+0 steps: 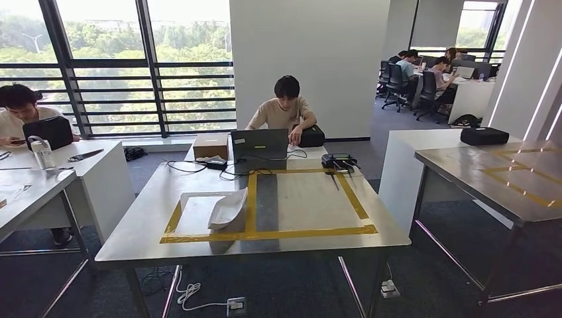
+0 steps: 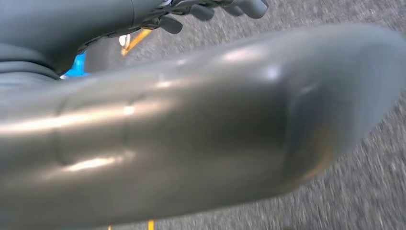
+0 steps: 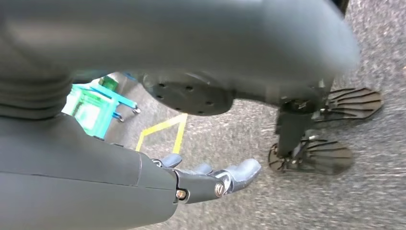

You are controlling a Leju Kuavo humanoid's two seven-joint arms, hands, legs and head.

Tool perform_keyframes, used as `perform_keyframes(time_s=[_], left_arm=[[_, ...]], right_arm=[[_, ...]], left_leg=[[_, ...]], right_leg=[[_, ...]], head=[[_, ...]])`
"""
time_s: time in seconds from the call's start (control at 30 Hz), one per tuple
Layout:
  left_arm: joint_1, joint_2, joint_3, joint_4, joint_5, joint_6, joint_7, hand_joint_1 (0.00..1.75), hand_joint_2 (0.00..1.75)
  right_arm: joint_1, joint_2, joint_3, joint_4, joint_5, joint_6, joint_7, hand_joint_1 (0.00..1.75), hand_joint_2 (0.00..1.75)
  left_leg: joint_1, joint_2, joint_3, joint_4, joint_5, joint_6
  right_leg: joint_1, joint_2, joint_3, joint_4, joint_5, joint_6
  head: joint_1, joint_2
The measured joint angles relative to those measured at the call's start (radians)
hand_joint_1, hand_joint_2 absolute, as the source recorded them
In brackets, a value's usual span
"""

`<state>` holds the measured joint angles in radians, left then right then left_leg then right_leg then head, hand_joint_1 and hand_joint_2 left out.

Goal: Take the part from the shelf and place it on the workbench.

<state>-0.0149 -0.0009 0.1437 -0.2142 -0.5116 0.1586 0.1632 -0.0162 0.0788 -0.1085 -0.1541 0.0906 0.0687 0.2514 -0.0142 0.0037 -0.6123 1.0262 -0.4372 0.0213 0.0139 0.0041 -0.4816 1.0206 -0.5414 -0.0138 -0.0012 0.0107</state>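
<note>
- On the far left, a person [image 1: 16, 109] sits at a white desk [image 1: 99, 165] with a black laptop [image 1: 48, 131]. A clear bottle [image 1: 41, 152] stands on the desk near them.
- Next comes the workbench [image 1: 146, 225], a shiny metal table in the middle of the room. Yellow tape [image 1: 251, 199] makes two boxes on its top, a small one on the left and a big one on the right.
- The white part [image 1: 227, 209] lies on the workbench, inside the small left box. It is curved like a little boat, and its right edge is just beside the tape line between the two boxes.
- At the back of the workbench are a brown cardboard box [image 1: 210, 146], then an open laptop [image 1: 259, 144], then a small black device [image 1: 338, 160].
- A second person [image 1: 285, 106] sits behind the laptop with one hand on a black case [image 1: 310, 136].
- To the right is another metal table [image 1: 464, 172], well apart from the part. A black bag [image 1: 484, 136] lies on a white counter behind it.
- Far back on the right, people [image 1: 424, 73] sit at desks.
- The left hand [image 2: 215, 9] hangs over the grey carpet. I can see dark fingertips, but the picture is blurry, so I cannot tell if it is wide or closed.
- The right hand [image 3: 210, 179] hangs over the carpet too. Its fingers are stretched out and it holds nothing. Yellow floor tape [image 3: 167, 127] and a green and blue cart [image 3: 93, 108] are near it.
</note>
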Motion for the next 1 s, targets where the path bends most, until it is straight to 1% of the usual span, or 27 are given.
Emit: perform_keyframes(time_s=[0.03,0.1,0.13,0.17,0.2,0.23,0.27,0.3,0.33,0.37,0.4,0.43,0.47,0.5,0.53,0.57,0.6,0.63,0.67,0.7,0.77,0.8,0.83,0.87,0.9,0.97,1.0], left_arm=[[0.0,-0.005,0.005,0.005,0.0,0.005,-0.012,0.0,0.0],[0.0,-0.009,0.014,0.014,0.0,0.016,-0.035,0.0,0.0],[0.0,-0.009,0.016,0.018,0.0,0.019,-0.043,0.0,0.0],[0.001,-0.009,0.019,0.021,0.0,0.02,-0.048,0.0,0.0],[0.0,-0.008,0.021,0.024,0.0,0.021,-0.05,0.0,0.0],[0.0,-0.008,0.024,0.026,0.0,0.021,-0.051,0.0,0.0],[-0.001,-0.007,0.027,0.027,0.0,0.022,-0.052,0.0,0.0],[-0.001,-0.007,0.03,0.028,0.0,0.022,-0.054,0.0,0.0],[-0.001,-0.007,0.032,0.03,-0.003,0.025,-0.061,0.0,0.0],[-0.002,-0.007,0.033,0.03,-0.008,0.027,-0.071,0.0,0.0],[-0.003,-0.006,0.033,0.031,-0.015,0.03,-0.085,0.0,0.0],[-0.006,-0.005,0.033,0.031,-0.024,0.032,-0.101,0.0,0.0],[-0.01,-0.003,0.033,0.03,-0.033,0.032,-0.114,0.0,0.0],[-0.014,-0.001,0.033,0.03,-0.041,0.031,-0.125,0.0,0.0],[-0.018,0.001,0.033,0.03,-0.049,0.029,-0.132,0.0,0.0],[-0.021,0.003,0.033,0.03,-0.058,0.027,-0.137,0.0,0.0],[-0.024,0.004,0.032,0.031,-0.066,0.025,-0.139,0.0,0.44],[-0.028,0.006,0.032,0.031,-0.073,0.023,-0.142,0.0,0.87],[-0.032,0.006,0.031,0.03,-0.078,0.021,-0.146,0.0,1.31],[-0.036,0.006,0.031,0.03,-0.082,0.017,-0.151,0.0,1.75],[-0.04,0.004,0.028,0.03,-0.092,0.007,-0.156,0.0,1.75],[-0.041,0.003,0.025,0.028,-0.099,0.004,-0.15,0.0,1.75],[-0.042,0.001,0.02,0.023,-0.104,0.003,-0.141,0.0,1.75],[-0.042,-0.001,0.013,0.013,-0.102,0.002,-0.132,0.0,1.75],[-0.043,-0.004,0.007,-0.002,-0.093,0.0,-0.126,0.0,1.75],[-0.045,-0.008,-0.005,-0.036,-0.056,-0.008,-0.124,0.0,1.75],[-0.045,-0.011,-0.011,-0.051,-0.033,-0.014,-0.124,0.0,1.75]], right_arm=[[-0.002,-0.002,0.004,0.0,0.005,0.001,-0.001,0.0,1.75],[-0.004,-0.004,0.009,0.0,0.011,0.004,-0.003,0.0,1.75],[-0.005,-0.005,0.011,0.0,0.012,0.005,-0.003,0.0,1.75],[-0.005,-0.006,0.012,0.0,0.012,0.005,-0.003,0.0,1.75],[-0.006,-0.007,0.013,0.0,0.012,0.006,-0.002,0.0,1.75],[-0.006,-0.007,0.013,0.0,0.012,0.006,-0.002,0.0,1.75],[-0.006,-0.008,0.014,0.0,0.012,0.005,-0.002,0.0,1.75],[-0.006,-0.008,0.014,0.0,0.012,0.005,-0.002,0.0,1.75],[-0.006,-0.008,0.014,0.0,0.012,0.006,-0.002,0.0,1.75],[-0.006,-0.008,0.014,0.0,0.012,0.006,-0.002,0.0,1.75],[-0.006,-0.008,0.014,0.0,0.011,0.006,-0.002,0.0,1.75],[-0.007,-0.009,0.014,0.0,0.01,0.005,-0.002,0.0,1.75],[-0.007,-0.01,0.014,0.0,0.009,0.004,-0.002,0.0,1.75],[-0.007,-0.011,0.014,0.0,0.007,0.002,-0.002,0.0,1.75],[-0.008,-0.012,0.014,0.0,0.004,0.0,-0.003,0.0,1.75],[-0.007,-0.012,0.014,0.0,0.0,-0.003,-0.004,0.0,1.75],[-0.006,-0.011,0.014,0.0,-0.005,-0.007,-0.006,0.0,1.75],[-0.004,-0.01,0.014,0.0,-0.01,-0.011,-0.006,0.0,1.75],[-0.002,-0.009,0.014,0.0,-0.015,-0.015,-0.004,0.0,1.75],[-0.001,-0.008,0.014,0.0,-0.02,-0.019,-0.002,0.0,1.75],[-0.001,-0.006,0.014,0.0,-0.026,-0.025,0.002,0.0,1.75],[0.002,-0.006,0.014,0.0,-0.026,-0.026,0.001,0.0,1.75],[0.008,-0.006,0.014,0.0,-0.025,-0.027,0.0,0.0,1.75],[0.018,-0.006,0.014,0.0,-0.023,-0.028,-0.003,0.0,1.75],[0.032,-0.006,0.014,0.001,-0.021,-0.028,-0.006,0.0,1.75],[0.06,-0.009,0.014,0.003,-0.022,-0.03,-0.006,0.0,0.87],[0.073,-0.01,0.015,0.004,-0.024,-0.032,-0.003,0.0,0.44]], left_leg=[[0.001,0.0,-0.003,-0.001,0.008,-0.006],[0.003,-0.001,-0.009,-0.004,0.02,-0.017],[0.003,-0.003,-0.016,0.007,0.006,-0.022],[0.004,-0.005,-0.027,0.035,-0.025,-0.029],[0.007,-0.006,-0.043,0.083,-0.071,-0.035],[0.01,-0.007,-0.059,0.145,-0.119,-0.042],[0.014,-0.006,-0.072,0.207,-0.154,-0.048],[0.018,-0.006,-0.074,0.25,-0.169,-0.053],[0.022,-0.006,-0.062,0.263,-0.162,-0.057],[0.026,-0.006,-0.032,0.24,-0.139,-0.061],[0.03,-0.006,0.014,0.185,-0.113,-0.065],[0.033,-0.007,0.065,0.114,-0.106,-0.07],[0.032,-0.011,0.105,0.053,-0.104,-0.068],[0.03,-0.014,0.128,0.01,-0.11,-0.064],[0.026,-0.018,0.132,-0.009,-0.116,-0.056],[0.022,-0.019,0.124,-0.01,-0.109,-0.044],[0.021,-0.017,0.115,-0.012,-0.101,-0.033],[0.02,-0.015,0.107,-0.012,-0.092,-0.021],[0.02,-0.012,0.098,-0.014,-0.082,-0.01],[0.02,-0.01,0.087,-0.015,-0.073,-0.002],[0.016,-0.006,0.064,-0.014,-0.054,0.006],[0.012,-0.003,0.052,-0.013,-0.046,0.009],[0.009,-0.001,0.041,-0.011,-0.038,0.01],[0.007,0.001,0.031,-0.01,-0.031,0.011],[0.005,-0.001,0.025,-0.009,-0.026,0.011],[0.003,-0.003,0.018,-0.008,-0.016,0.006],[0.003,-0.003,0.017,-0.008,-0.012,0.001]], right_leg=[[0.003,0.0,0.007,-0.019,-0.004,-0.003],[0.001,-0.002,-0.005,-0.03,0.015,-0.012],[-0.002,-0.004,-0.013,-0.035,0.027,-0.018],[-0.007,-0.006,-0.022,-0.04,0.04,-0.022],[-0.01,-0.008,-0.033,-0.042,0.052,-0.024],[-0.012,-0.008,-0.046,-0.041,0.062,-0.025],[-0.013,-0.01,-0.061,-0.037,0.072,-0.023],[-0.014,-0.011,-0.077,-0.033,0.081,-0.021],[-0.015,-0.013,-0.093,-0.027,0.09,-0.018],[-0.018,-0.013,-0.109,-0.021,0.098,-0.013],[-0.02,-0.014,-0.124,-0.013,0.106,-0.008],[-0.021,-0.014,-0.138,-0.006,0.113,-0.001],[-0.022,-0.015,-0.148,-0.001,0.12,0.006],[-0.022,-0.015,-0.155,0.001,0.129,0.012],[-0.023,-0.015,-0.159,0.001,0.138,0.018],[-0.024,-0.014,-0.161,-0.002,0.148,0.025],[-0.027,-0.013,-0.165,-0.003,0.155,0.031],[-0.029,-0.011,-0.174,0.003,0.148,0.037],[-0.031,-0.009,-0.186,0.025,0.123,0.041],[-0.031,-0.008,-0.204,0.067,0.082,0.044],[-0.03,-0.007,-0.243,0.198,-0.009,0.046],[-0.029,-0.007,-0.252,0.253,-0.032,0.046],[-0.027,-0.006,-0.247,0.28,-0.036,0.043],[-0.024,-0.006,-0.22,0.266,-0.023,0.038],[-0.02,-0.006,-0.172,0.21,-0.002,0.031],[-0.009,-0.007,-0.065,0.06,0.02,0.014],[-0.004,-0.008,-0.033,0.009,0.023,0.007]], head=[[0.0,0.0],[0.001,0.0],[0.0,0.0],[-0.001,0.0],[-0.002,0.0],[-0.004,0.0],[-0.005,0.0],[-0.006,0.0],[-0.006,0.0],[-0.006,0.0],[-0.007,0.0],[-0.007,0.0],[-0.007,0.0],[-0.006,0.0],[-0.005,0.0],[-0.004,0.0],[-0.004,0.0],[-0.004,0.0],[-0.003,0.0],[-0.002,0.0],[0.001,0.0],[0.001,0.0],[0.001,0.0],[0.001,0.0],[0.002,0.0],[0.002,0.0],[0.002,0.0]])
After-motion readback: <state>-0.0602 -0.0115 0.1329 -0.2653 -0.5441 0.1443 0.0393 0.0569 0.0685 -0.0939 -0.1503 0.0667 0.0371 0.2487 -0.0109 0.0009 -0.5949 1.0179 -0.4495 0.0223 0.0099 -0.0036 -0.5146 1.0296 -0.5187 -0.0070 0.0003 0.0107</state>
